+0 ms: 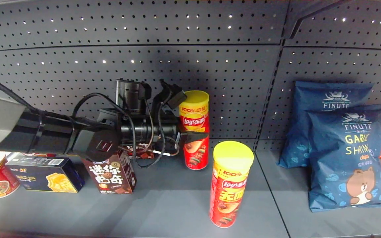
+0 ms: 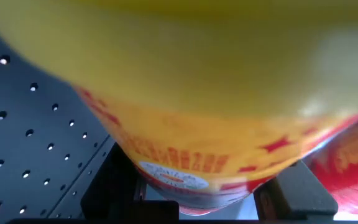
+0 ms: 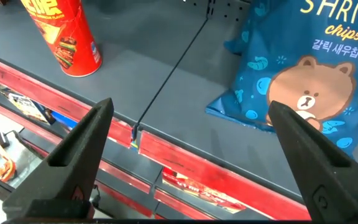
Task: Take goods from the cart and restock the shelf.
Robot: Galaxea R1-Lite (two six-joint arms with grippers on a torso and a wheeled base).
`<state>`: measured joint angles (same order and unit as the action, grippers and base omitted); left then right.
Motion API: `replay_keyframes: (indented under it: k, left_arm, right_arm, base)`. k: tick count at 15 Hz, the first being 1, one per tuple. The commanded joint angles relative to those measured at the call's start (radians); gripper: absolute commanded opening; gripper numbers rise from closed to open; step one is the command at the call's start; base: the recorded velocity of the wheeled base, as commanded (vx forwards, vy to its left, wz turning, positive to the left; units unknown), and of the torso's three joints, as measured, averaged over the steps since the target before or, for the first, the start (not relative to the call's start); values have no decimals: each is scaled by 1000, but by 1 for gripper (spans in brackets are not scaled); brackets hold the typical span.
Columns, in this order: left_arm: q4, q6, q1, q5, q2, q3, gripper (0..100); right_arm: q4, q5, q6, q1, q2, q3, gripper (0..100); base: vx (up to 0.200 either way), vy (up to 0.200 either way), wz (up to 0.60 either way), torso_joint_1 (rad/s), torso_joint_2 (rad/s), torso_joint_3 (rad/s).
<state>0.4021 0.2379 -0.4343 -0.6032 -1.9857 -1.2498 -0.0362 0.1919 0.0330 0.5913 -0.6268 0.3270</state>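
Chip can [image 1: 193, 115]: upright at the back of the shelf [image 1: 164, 208], near the pegboard [image 1: 230, 66]. We reckon it's filling in behind the front can [image 1: 231, 185].
Left pincer [image 1: 193, 135]: clenched round its middle.
Right pincer [image 3: 190, 107]: spread wide, holding nothing.

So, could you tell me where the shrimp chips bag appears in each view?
Head view: shrimp chips bag, far right.
Left wrist view: not in it; held chip can up close.
Right wrist view: past the open claw.
Shared landmark: the free-standing chip can.
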Motion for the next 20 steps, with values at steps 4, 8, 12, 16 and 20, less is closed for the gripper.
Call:
replay_keyframes:
  k: [4, 8, 12, 16, 20]
  left_arm:
    - [0, 29, -3, -1, -82, -66, 0]
    - [-5, 63, -6, -3, -127, -91, 0]
    - [-8, 63, -17, -4, -163, -142, 0]
    - [-6, 63, -27, -4, -188, -157, 0]
    - [-2, 63, -47, -4, -216, -169, 0]
  right_arm:
    - [-1, 0, 1, -1, -4, 1, 100]
    - [-1, 0, 1, -1, -4, 4, 100]
    - [-1, 0, 1, -1, -4, 4, 100]
    - [-1, 1, 1, -2, -4, 4, 100]
    - [-1, 1, 1, -4, 1, 4, 100]
  base:
    - [0, 0, 0, 0, 0, 0]
    - [0, 0, 0, 0, 0, 0]
    - [0, 0, 0, 0, 0, 0]
    - [0, 0, 0, 0, 0, 0]
    - [0, 0, 0, 0, 0, 0]
